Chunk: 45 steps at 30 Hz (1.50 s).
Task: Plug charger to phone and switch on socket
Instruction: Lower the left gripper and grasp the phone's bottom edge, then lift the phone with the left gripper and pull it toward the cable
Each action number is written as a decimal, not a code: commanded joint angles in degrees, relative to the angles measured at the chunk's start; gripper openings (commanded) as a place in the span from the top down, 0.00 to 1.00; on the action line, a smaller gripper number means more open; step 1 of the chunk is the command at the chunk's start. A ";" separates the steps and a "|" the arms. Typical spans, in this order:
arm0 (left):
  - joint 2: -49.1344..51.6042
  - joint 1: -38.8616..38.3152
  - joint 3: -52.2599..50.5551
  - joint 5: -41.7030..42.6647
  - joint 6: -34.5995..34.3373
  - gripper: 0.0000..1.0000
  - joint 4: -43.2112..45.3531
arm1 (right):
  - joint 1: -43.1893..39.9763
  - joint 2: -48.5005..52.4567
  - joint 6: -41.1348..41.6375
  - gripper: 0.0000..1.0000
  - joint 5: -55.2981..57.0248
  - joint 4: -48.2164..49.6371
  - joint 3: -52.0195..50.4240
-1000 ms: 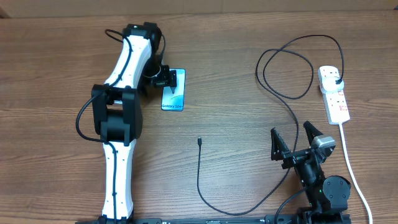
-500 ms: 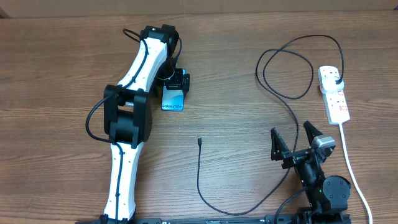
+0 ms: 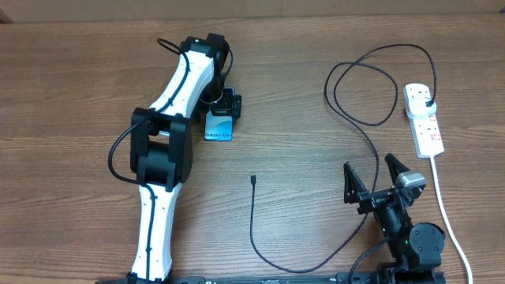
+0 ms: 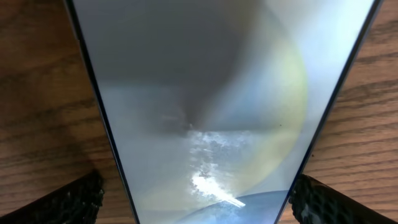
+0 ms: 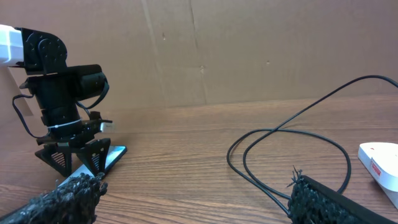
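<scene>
The phone lies on the table at the back left, its "Galaxy S24" end toward me. My left gripper is low over its far half, open, one finger on each long side. In the left wrist view the light screen fills the frame between the fingertips, with a small gap on the left. The black charger cable lies loose, its connector tip mid-table. Its plug sits in the white power strip. My right gripper is open and empty at the front right.
The cable loops across the back right toward the strip, and the strip's white cord runs down the right side past my right arm. In the right wrist view the cable lies just ahead and the strip at right.
My left arm has swung right, so its gripper moved from the phone's left edge to straddle the phone. The right arm, cable and strip have not moved.
</scene>
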 commanded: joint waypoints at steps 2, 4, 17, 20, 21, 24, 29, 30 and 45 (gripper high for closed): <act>4.61 -1.14 -3.52 0.98 1.33 0.00 1.01 | 0.48 -0.48 -0.04 0.00 0.59 0.35 -0.61; 4.61 -1.53 -3.65 0.98 1.29 0.01 1.01 | 0.48 -0.48 -0.04 0.00 0.59 0.35 -0.61; 4.61 -1.99 -11.63 1.66 -2.36 0.08 2.67 | 0.48 -0.48 -0.04 0.00 0.59 0.35 -0.61; 4.61 -2.16 -12.68 2.99 -2.34 0.18 2.49 | 0.48 -0.48 -0.04 0.00 0.59 0.35 -0.61; 4.61 -2.23 -12.81 3.54 -2.34 0.21 2.40 | 0.48 -0.48 -0.04 0.00 0.59 0.35 -0.61; 4.59 -2.62 -12.90 4.33 -2.38 0.27 1.81 | 0.48 -0.48 -0.04 0.00 0.59 0.35 -0.61; 4.07 -3.52 -12.87 4.35 -2.40 0.34 0.09 | 0.48 -0.48 -0.04 0.00 0.59 0.33 -0.61; 3.91 -3.65 -12.87 4.57 -2.38 0.34 -0.35 | 0.48 -0.48 -0.04 0.00 0.59 0.35 -0.61; 2.67 -5.99 -12.96 8.20 -2.38 0.27 -7.65 | 0.48 -0.48 -0.04 0.00 0.59 0.33 -0.61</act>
